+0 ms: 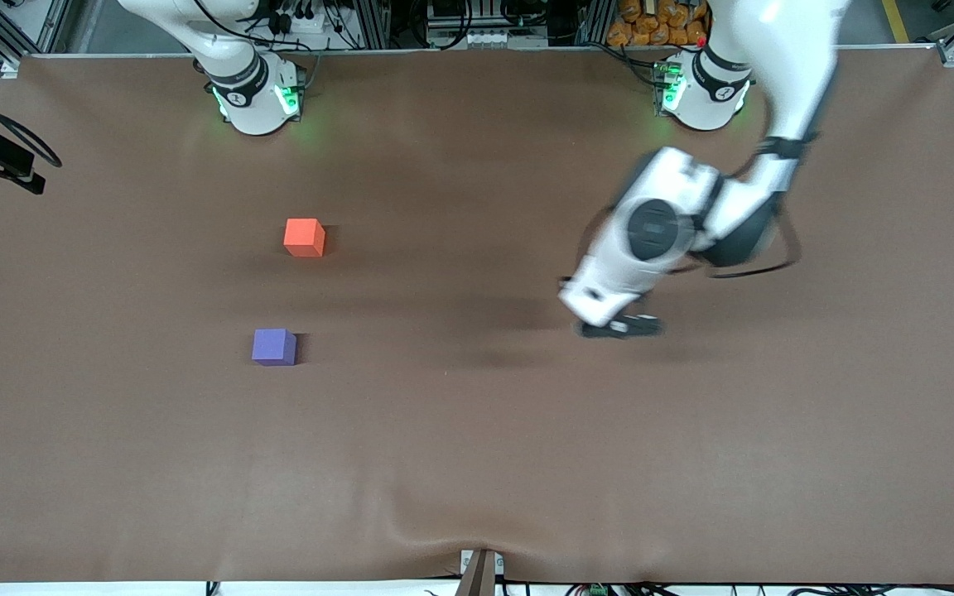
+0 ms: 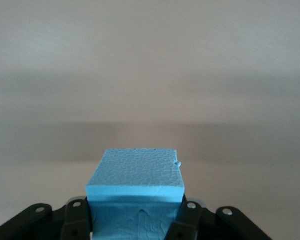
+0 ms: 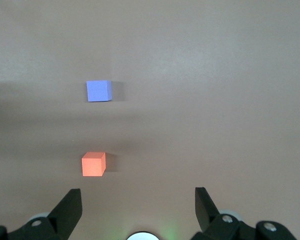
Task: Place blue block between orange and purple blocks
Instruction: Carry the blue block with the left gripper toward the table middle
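We see L gripper (image 2: 135,222) pinching grainy foam blue block (image 2: 135,172); R gripper (image 3: 138,210) spread wide. Orange block (image 1: 305,237), purple block (image 1: 274,346): matte cubes, w/o labels.

My left gripper (image 2: 135,220) holds the blue block (image 2: 135,175) above the table (image 1: 477,455), well apart from the orange block (image 1: 305,237) and purple block (image 1: 274,346).

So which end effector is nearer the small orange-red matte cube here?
The right end effector, open, hangs high above the table, farther from the orange-red cube. The left end effector, shut on the light-blue foam cube, is nearer.
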Robot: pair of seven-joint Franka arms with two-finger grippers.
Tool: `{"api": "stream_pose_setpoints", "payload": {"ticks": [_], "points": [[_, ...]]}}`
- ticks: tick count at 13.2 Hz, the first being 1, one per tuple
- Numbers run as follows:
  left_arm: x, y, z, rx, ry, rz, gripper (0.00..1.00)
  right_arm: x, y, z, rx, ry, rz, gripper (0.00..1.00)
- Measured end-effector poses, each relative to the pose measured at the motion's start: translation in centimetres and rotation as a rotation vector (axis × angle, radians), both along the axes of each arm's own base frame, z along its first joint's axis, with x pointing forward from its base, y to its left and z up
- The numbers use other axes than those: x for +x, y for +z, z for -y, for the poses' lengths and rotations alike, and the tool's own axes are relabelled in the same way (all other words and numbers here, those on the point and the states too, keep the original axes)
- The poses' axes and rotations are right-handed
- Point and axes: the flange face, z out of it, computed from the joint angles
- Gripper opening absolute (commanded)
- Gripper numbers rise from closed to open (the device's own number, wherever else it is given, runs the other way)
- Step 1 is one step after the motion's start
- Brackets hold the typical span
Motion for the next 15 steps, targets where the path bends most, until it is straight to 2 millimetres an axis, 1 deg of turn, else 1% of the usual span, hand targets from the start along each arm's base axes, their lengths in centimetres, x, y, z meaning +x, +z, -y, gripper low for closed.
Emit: {"api": "stream_pose_setpoints", "payload": {"ticks": [1, 2, 3, 5, 6, 7, 8, 9, 10, 11, 12, 13, 15], "points": [[-1.2, -1.0, 3.5, -0.002, -0.002, -0.006, 0.07, 0.0, 0.0, 0.0, 0.000, 0.000, 0.000, 1.00], [-2.1, -2.0, 6.3, -0.007, -0.001, -0.010, 0.07, 0.0, 0.0, 0.0, 0.000, 0.000, 0.000, 1.00], [-2.7, -3.0, 8.6, -0.011, 0.006, -0.014, 0.07, 0.0, 0.0, 0.0, 0.000, -0.001, 0.000, 1.00], [-4.1, -5.1, 12.3, -0.019, 0.007, -0.015, 0.08, 0.0, 0.0, 0.1, 0.000, -0.001, 0.000, 1.00], [-5.0, -6.1, 14.0, -0.029, 0.002, -0.004, 0.11, 0.0, 0.0, 0.1, 0.000, -0.001, 0.000, 1.00], [-6.0, -7.3, 15.4, -0.038, -0.004, 0.011, 0.16, 0.0, 0.0, 0.1, 0.000, -0.001, 0.000, 1.00], [-7.0, -8.6, 16.6, -0.039, -0.009, 0.028, 0.20, 0.0, 0.0, 0.1, 0.000, -0.001, 0.000, 1.00], [-7.8, -10.0, 17.4, -0.027, -0.018, 0.045, 0.30, 0.0, 0.0, 0.1, 0.001, -0.001, 0.000, 1.00], [-8.6, -11.4, 17.9, -0.008, -0.030, 0.057, 0.62, 0.0, 0.0, 0.1, 0.001, -0.001, 0.000, 1.00], [-9.1, -12.3, 18.2, 0.006, -0.041, 0.063, 1.00, 0.0, 0.0, 0.1, 0.001, -0.001, 0.000, 1.00], [-9.4, -12.8, 18.4, 0.014, -0.046, 0.065, 1.00, 0.0, 0.0, 0.1, 0.001, -0.001, 0.000, 1.00], [-9.5, -12.8, 18.5, 0.015, -0.048, 0.066, 1.00, 0.0, 0.0, 0.1, 0.001, -0.001, 0.000, 1.00], [-9.2, -11.9, 18.9, 0.001, -0.048, 0.078, 1.00, 0.0, 0.0, 0.1, 0.001, -0.001, 0.000, 1.00]]}}
